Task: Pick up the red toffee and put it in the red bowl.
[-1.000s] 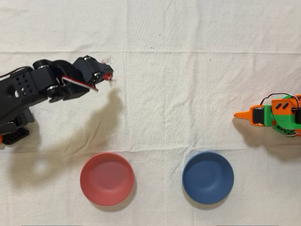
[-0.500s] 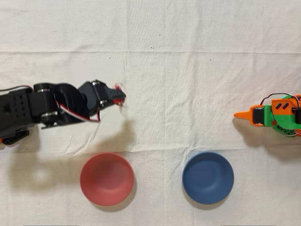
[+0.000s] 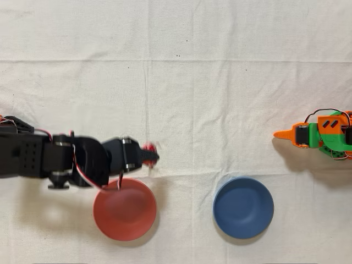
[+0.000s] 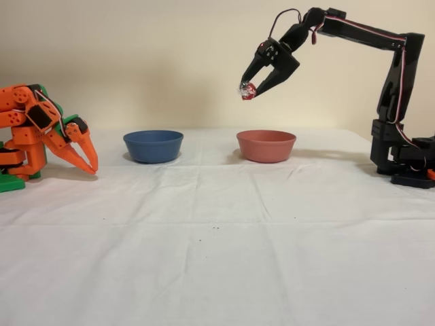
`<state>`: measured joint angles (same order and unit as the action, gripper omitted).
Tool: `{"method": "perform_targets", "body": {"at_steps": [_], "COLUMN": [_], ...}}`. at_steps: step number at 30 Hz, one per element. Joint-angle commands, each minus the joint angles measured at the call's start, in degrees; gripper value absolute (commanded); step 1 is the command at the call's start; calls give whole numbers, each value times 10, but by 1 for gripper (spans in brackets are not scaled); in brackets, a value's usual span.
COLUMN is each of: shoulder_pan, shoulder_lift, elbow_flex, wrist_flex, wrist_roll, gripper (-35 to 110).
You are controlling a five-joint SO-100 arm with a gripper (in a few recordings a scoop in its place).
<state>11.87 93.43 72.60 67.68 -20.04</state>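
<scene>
fixed view: the black arm's gripper (image 4: pixel 249 88) hangs in the upper right of the frame, high over the table, its two fingers pinching the red toffee (image 4: pixel 247 90) at their tips. the toffee sits in open air above and a little left of the red bowl (image 4: pixel 266 145), which stands on the white cloth (image 4: pixel 217 258) right of centre. the blue bowl (image 4: pixel 153 145) stands left of it with a clear gap between them. the idle orange arm (image 4: pixel 41 132) crouches at the left edge, well apart from the blue bowl.

overhead view: the gripper (image 3: pixel 151 157) reaches in from the left edge at mid height, with the red toffee (image 3: pixel 148 148) at its tip, just past the upper right rim of the red bowl (image 3: pixel 125 210) in the lower left. the blue bowl (image 3: pixel 243 207) lies lower right of centre. the whole upper half of the cloth (image 3: pixel 220 66) is bare, wrinkled fabric.
</scene>
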Motion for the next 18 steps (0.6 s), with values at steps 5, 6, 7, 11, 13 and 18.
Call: {"method": "perform_targets", "body": {"at_steps": [5, 6, 7, 11, 13, 18], "shoulder_pan": [83, 91, 101, 139, 156, 200], "shoulder_lift": [-4, -4, -5, -11, -16, -18], "elbow_flex": [-69, -72, -73, -73, -73, -54], "wrist_flex": [14, 16, 17, 18, 17, 7], "wrist_roll": [-18, -19, -21, -29, -31, -40], "gripper": [8, 8, 8, 8, 8, 8]}}
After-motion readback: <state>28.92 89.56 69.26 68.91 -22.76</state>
